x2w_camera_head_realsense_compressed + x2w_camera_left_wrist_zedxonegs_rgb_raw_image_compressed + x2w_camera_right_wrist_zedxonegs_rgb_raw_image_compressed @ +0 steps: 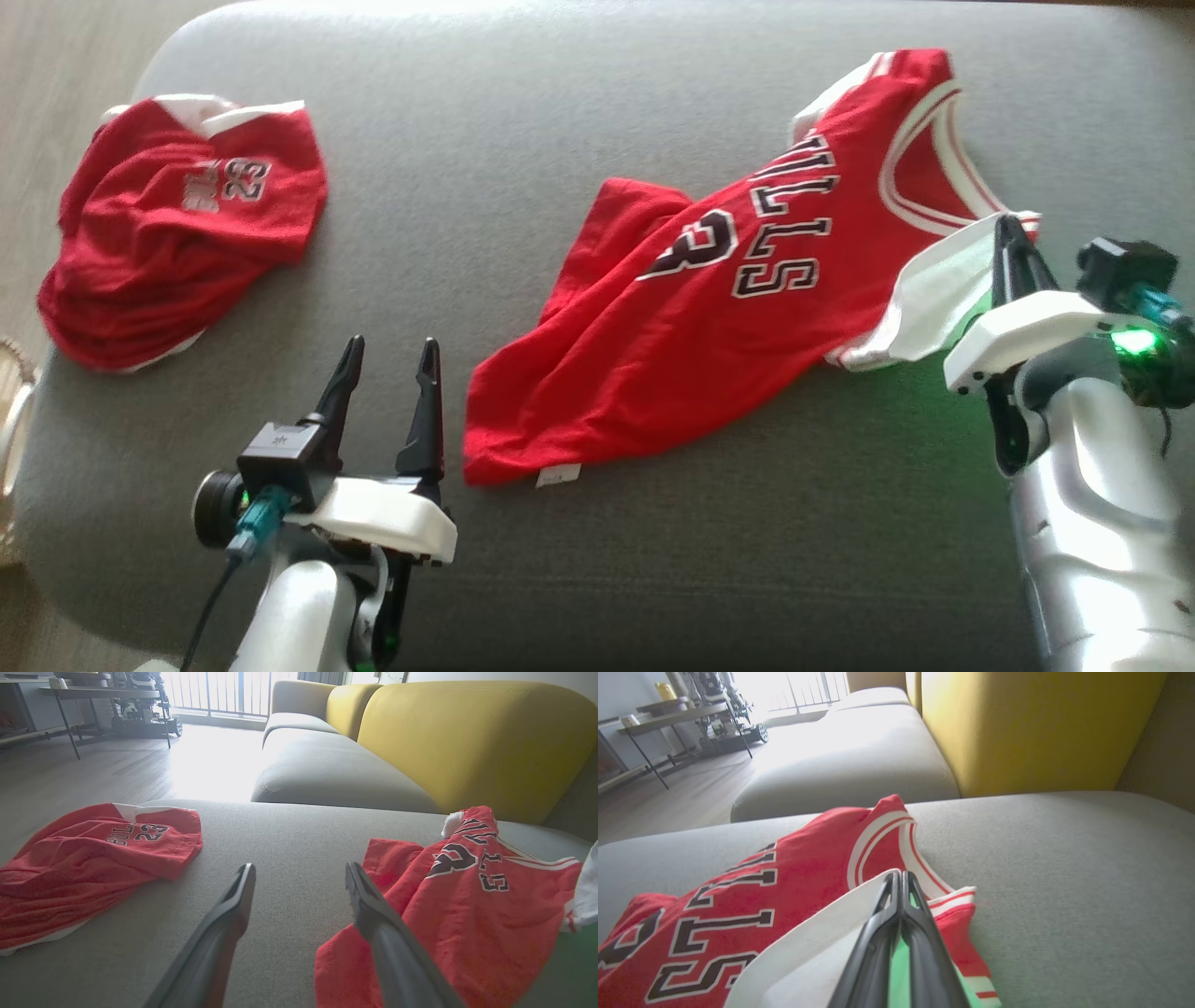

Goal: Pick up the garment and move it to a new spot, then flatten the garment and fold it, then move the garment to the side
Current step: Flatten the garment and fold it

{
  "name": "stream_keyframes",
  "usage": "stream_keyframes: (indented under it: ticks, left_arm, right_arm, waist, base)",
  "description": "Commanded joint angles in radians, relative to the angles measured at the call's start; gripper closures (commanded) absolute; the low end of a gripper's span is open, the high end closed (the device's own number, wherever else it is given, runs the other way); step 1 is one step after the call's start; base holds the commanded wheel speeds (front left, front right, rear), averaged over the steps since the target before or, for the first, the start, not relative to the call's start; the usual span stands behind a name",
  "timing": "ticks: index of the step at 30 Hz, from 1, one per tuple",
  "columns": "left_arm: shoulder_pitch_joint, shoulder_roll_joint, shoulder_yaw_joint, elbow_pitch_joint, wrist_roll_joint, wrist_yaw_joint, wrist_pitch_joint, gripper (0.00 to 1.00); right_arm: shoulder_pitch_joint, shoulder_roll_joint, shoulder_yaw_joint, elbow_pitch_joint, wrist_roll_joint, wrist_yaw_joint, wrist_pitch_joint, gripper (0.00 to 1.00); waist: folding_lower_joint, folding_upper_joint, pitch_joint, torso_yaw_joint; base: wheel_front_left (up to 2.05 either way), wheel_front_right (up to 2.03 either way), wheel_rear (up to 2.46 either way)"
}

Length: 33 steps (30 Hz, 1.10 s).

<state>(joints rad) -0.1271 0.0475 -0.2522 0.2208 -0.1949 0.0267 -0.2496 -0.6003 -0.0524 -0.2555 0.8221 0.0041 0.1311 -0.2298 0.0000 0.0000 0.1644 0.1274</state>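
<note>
Grey cushion (560,112), two jerseys (709,327) (177,233) (both red)

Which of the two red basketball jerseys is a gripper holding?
The spread-out red jersey with large lettering: the right gripper is shut on its white edge. The crumpled red jersey at the left lies free.

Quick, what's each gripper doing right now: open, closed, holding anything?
Left gripper: open, holding nothing.
Right gripper: closed on the white armhole edge of the jersey.
</note>
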Motion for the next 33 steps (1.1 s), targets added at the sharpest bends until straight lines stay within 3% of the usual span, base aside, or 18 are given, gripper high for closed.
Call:
stream_keyframes:
  ticks: [1,11,16,23,24,25,33]
  left_arm:
    - [-0.018,0.003,0.036,-0.038,-0.004,0.005,-0.012,0.00]
    - [0.032,0.003,0.075,-0.046,-0.009,0.005,-0.012,0.00]
    - [0.042,0.003,0.085,-0.047,-0.011,0.005,-0.012,0.00]
    - [0.047,0.003,0.080,-0.047,-0.016,0.006,-0.012,0.00]
    - [0.046,0.003,0.079,-0.046,-0.017,0.006,-0.012,0.00]
    - [0.046,0.003,0.078,-0.045,-0.017,0.005,-0.012,0.00]
    - [0.053,0.003,0.074,-0.031,-0.013,-0.003,-0.012,0.00]
  right_arm:
    - [0.011,0.002,0.028,-0.063,0.023,0.000,-0.008,1.00]
    - [0.349,0.002,0.069,-0.453,0.141,0.000,0.209,1.00]
    - [0.511,0.002,0.040,-0.648,0.181,0.000,0.326,1.00]
    - [0.651,0.002,-0.038,-0.747,0.181,0.000,0.457,1.00]
    - [0.657,0.002,-0.052,-0.751,0.170,0.000,0.458,0.56]
    - [0.658,0.002,-0.062,-0.757,0.160,0.000,0.455,0.00]
    - [0.600,0.002,-0.031,-0.812,0.164,0.000,0.394,0.00]
  waist:
    - [0.0000,0.0000,-0.019,-0.026]
    - [0.0000,0.0000,-0.072,-0.142]
    - [0.0000,0.0000,-0.090,-0.194]
    - [0.0000,0.0000,-0.101,-0.230]
    - [0.0000,0.0000,-0.102,-0.232]
    - [0.0000,0.0000,-0.102,-0.233]
    - [0.0000,0.0000,-0.116,-0.221]
  base:
    - [0.00,0.00,0.00]
    - [0.00,0.00,0.00]
    - [0.00,0.00,0.00]
    - [0.00,0.00,0.00]
    - [0.00,0.00,0.00]
    - [0.00,0.00,0.00]
    - [0.00,0.00,0.00]
